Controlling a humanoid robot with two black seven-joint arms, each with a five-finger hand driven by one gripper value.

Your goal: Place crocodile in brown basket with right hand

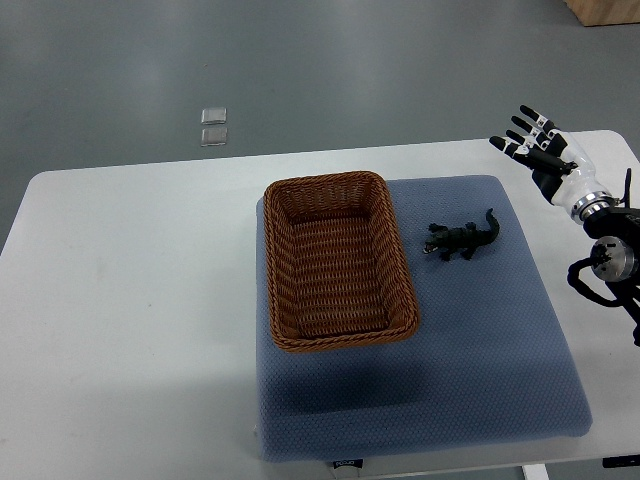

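Observation:
A small dark green toy crocodile (462, 238) lies on the blue mat (480, 340), just right of the brown wicker basket (338, 338). The basket is rectangular and holds nothing. My right hand (533, 143) hovers at the far right, above and to the right of the crocodile, well apart from it. Its fingers are spread and hold nothing. Its arm comes in from the right edge. The left arm does not show.
The mat lies on a white table (130, 300), with grey floor beyond. Two small clear squares (213, 127) lie on the floor behind the table. A wooden corner (605, 10) shows at the top right.

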